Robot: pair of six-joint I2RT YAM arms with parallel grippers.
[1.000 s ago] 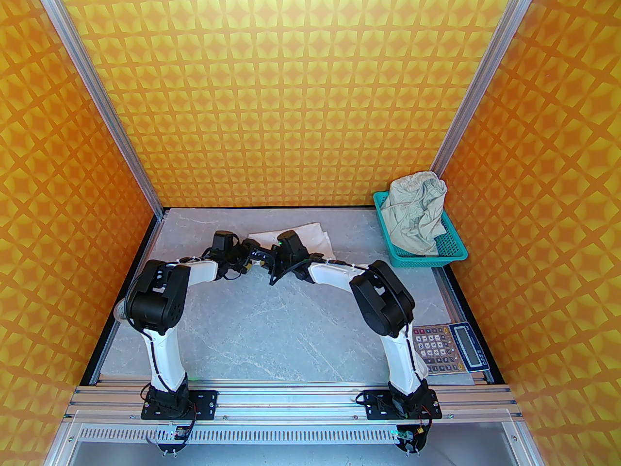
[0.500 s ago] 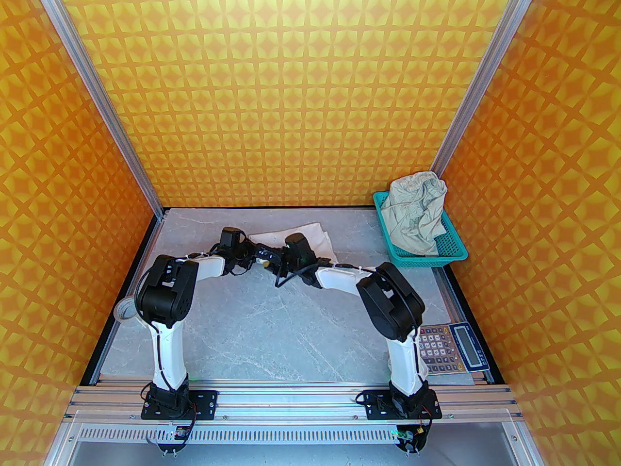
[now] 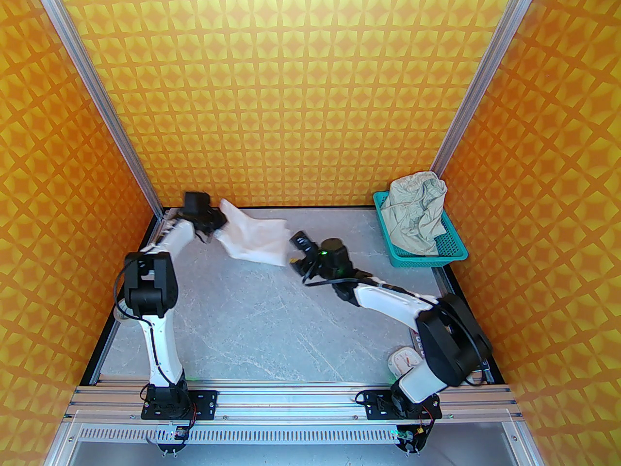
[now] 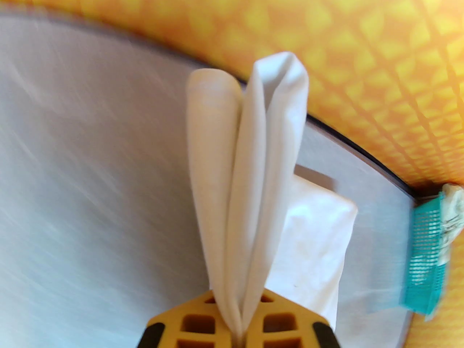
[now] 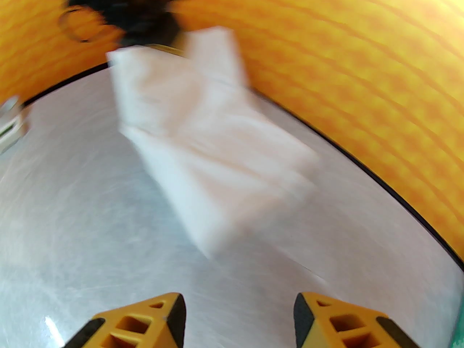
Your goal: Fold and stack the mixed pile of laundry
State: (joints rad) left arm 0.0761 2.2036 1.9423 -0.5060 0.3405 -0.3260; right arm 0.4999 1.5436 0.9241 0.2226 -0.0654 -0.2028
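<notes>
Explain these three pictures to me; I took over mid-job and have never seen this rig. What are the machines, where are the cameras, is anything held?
Two robot arms stand bolted at the near edge of a grey table. The wide picture looks down from above and behind them; the other two come from a camera on each wrist. The left tool is shut on a white T-shirt, lifting one end off the table. The right tool is open and empty, near the shirt's other end. At the far right, pale shorts lie bunched in a teal basket.
</notes>
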